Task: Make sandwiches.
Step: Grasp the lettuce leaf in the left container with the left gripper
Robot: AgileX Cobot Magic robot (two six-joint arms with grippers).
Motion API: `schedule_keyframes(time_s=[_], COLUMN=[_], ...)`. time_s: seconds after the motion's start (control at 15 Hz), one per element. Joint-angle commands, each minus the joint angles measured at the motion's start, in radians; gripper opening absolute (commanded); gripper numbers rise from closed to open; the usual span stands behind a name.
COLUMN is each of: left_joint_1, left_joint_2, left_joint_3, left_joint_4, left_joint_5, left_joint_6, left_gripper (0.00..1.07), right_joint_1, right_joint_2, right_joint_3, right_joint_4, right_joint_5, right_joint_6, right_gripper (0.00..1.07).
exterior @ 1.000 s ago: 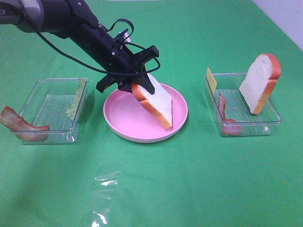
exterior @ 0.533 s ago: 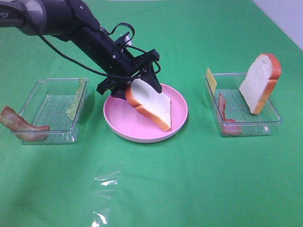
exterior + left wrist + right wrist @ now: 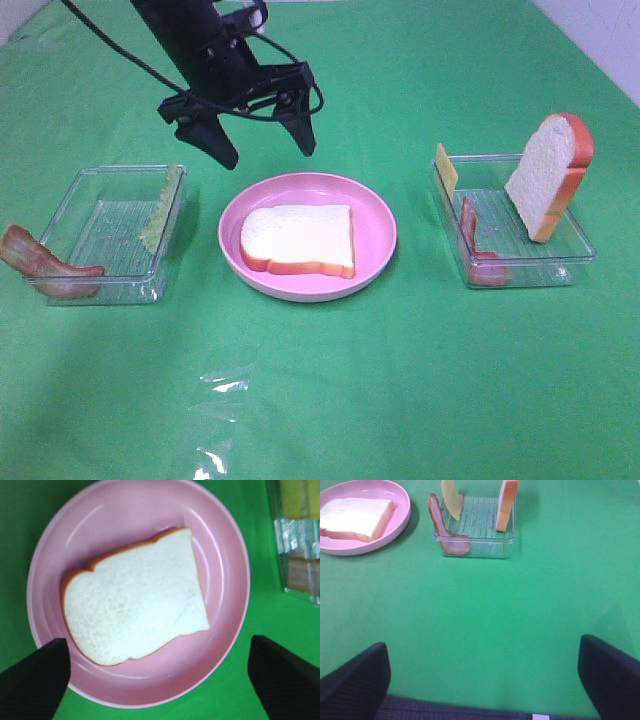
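One white bread slice with an orange-brown crust lies flat on the round pink plate. My left gripper hangs open above the plate's far side, holding nothing. In the left wrist view the slice fills the plate between the spread black fingertips. A second bread slice leans upright in the right tray, with a bacon strip and a yellow cheese slice. My right gripper is open over bare green cloth, well short of that tray.
The left clear tray holds pale green lettuce against its right wall, and a bacon strip hangs over its left front corner. A crumpled piece of clear film lies on the green cloth near the front.
The left gripper opened and let go of the bread slice, which dropped flat onto the pink plate. The gripper then rose and drew back to the left. Nothing else moved.
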Motion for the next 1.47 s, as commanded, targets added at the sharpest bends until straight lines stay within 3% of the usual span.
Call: schedule_keyframes(time_s=[0.07, 0.33, 0.4, 0.67, 1.47], left_joint_1=[-0.005, -0.005, -0.005, -0.005, 0.019], left_joint_2=[-0.037, -0.179, -0.254, -0.376, -0.169], left_joint_3=[-0.03, 0.027, 0.102, 0.28, 0.27], left_joint_4=[0.004, 0.095, 0.197, 0.392, 0.476], left_joint_5=[0.117, 0.117, 0.117, 0.117, 0.097], left_joint_6=[-0.017, -0.036, -0.053, -0.17, -0.293], left_gripper=[0.89, 0.89, 0.89, 0.88, 0.88], right_joint_1=[-0.001, -0.001, -0.001, -0.001, -0.001], right_joint_2=[-0.028, -0.028, -0.028, -0.028, -0.028], right_joint_3=[0.003, 0.003, 0.003, 0.003, 0.003], right_joint_4=[0.002, 0.002, 0.002, 0.002, 0.002], right_joint_5=[-0.011, -0.011, -0.011, -0.011, -0.011], right_joint_6=[0.006, 0.006, 0.006, 0.006, 0.006], right_gripper=[0.98, 0.98, 0.98, 0.98, 0.98])
